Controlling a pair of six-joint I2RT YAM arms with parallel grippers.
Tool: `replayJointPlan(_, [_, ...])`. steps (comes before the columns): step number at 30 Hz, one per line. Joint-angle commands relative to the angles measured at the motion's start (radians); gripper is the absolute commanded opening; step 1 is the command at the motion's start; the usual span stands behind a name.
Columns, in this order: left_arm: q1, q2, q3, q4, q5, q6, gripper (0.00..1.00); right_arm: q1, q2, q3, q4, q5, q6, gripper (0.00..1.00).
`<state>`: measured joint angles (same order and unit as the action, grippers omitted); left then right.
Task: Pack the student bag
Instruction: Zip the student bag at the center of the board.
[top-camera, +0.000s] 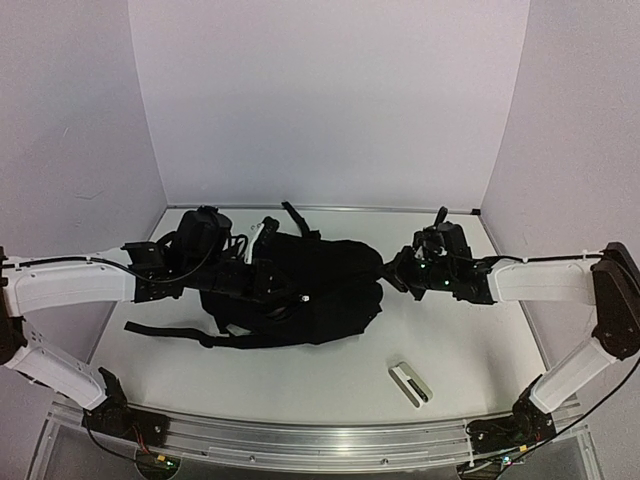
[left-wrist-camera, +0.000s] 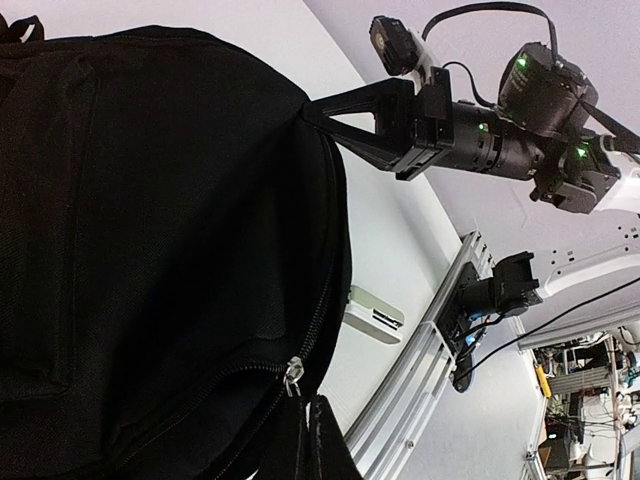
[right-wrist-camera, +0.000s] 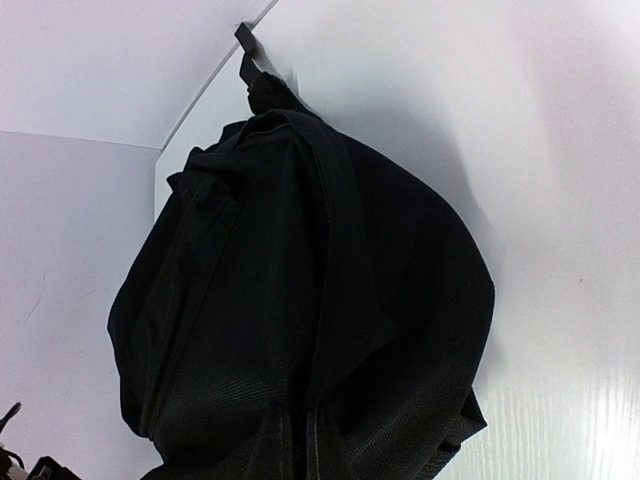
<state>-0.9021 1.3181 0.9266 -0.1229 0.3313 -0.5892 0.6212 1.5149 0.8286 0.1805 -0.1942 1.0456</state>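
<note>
The right claw (top-camera: 388, 268) is clenched on the student bag (top-camera: 300, 290). The left wrist view shows its two dark fingers (left-wrist-camera: 345, 120) meeting in a point on the edge of the black fabric, pinching it at the bag's right-hand end. The left claw (top-camera: 295, 294) is clenched too, its jaws together at the bottom of its own wrist view (left-wrist-camera: 315, 445), right against the bag's cloth; whether any fabric is caught between them I cannot tell.

The table (top-camera: 470, 330) is white and walled in by pale panels; along its near edge runs a metal rail (top-camera: 320, 440), with the arm bases bolted at its two ends.

The student bag lies on its side at the middle of the table, between the two arms, by far the biggest thing there. It is soft and black, and it fills most of the right wrist view (right-wrist-camera: 300, 300). One shoulder strap (top-camera: 170, 333) trails out flat toward the near left; another strap (top-camera: 298, 218) sticks out at the far side.

A small pale object (top-camera: 410, 383) rests on the table near the rail, right of centre and apart from the bag; what it is I cannot tell.

Smallest of all is a silver zip pull (left-wrist-camera: 292, 372), hanging on the bag's zipper line just above the left claw's fingertips.
</note>
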Motion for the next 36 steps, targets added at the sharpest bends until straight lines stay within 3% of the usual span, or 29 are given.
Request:
replayJointPlan(1, [0.008,0.030,0.039,0.085,0.090,0.001,0.00,-0.060,-0.014,0.059,-0.039,0.087,-0.078,0.00])
replayJointPlan(3, [0.009,0.055,0.052,0.112,0.112,-0.003,0.00,-0.059,-0.035,0.076,-0.072,0.038,-0.095,0.12])
replayJointPlan(5, [0.009,0.069,0.064,0.150,0.125,-0.004,0.00,-0.053,-0.067,0.077,-0.108,-0.004,-0.098,0.33])
replayJointPlan(7, [0.009,0.088,0.084,0.166,0.134,-0.002,0.00,-0.028,-0.115,0.069,-0.144,-0.020,-0.088,0.47])
replayJointPlan(9, [0.009,0.109,0.112,0.180,0.151,-0.001,0.00,0.001,-0.160,0.043,-0.162,-0.035,-0.048,0.58])
replayJointPlan(12, [0.008,0.143,0.136,0.218,0.188,-0.008,0.00,0.062,-0.220,-0.001,-0.165,-0.029,0.026,0.66])
replayJointPlan(20, [0.009,0.174,0.165,0.213,0.213,0.004,0.00,0.285,-0.248,-0.048,-0.165,0.045,0.193,0.63])
replayJointPlan(32, [0.009,0.178,0.159,0.207,0.217,0.005,0.00,0.313,-0.090,0.008,-0.099,0.070,0.173,0.50])
replayJointPlan(34, [0.009,0.177,0.158,0.201,0.219,0.010,0.00,0.313,-0.071,0.013,-0.085,0.076,0.173,0.39])
replayJointPlan(36, [0.009,0.170,0.157,0.180,0.204,0.015,0.00,0.312,-0.061,0.015,-0.081,0.089,0.171,0.19])
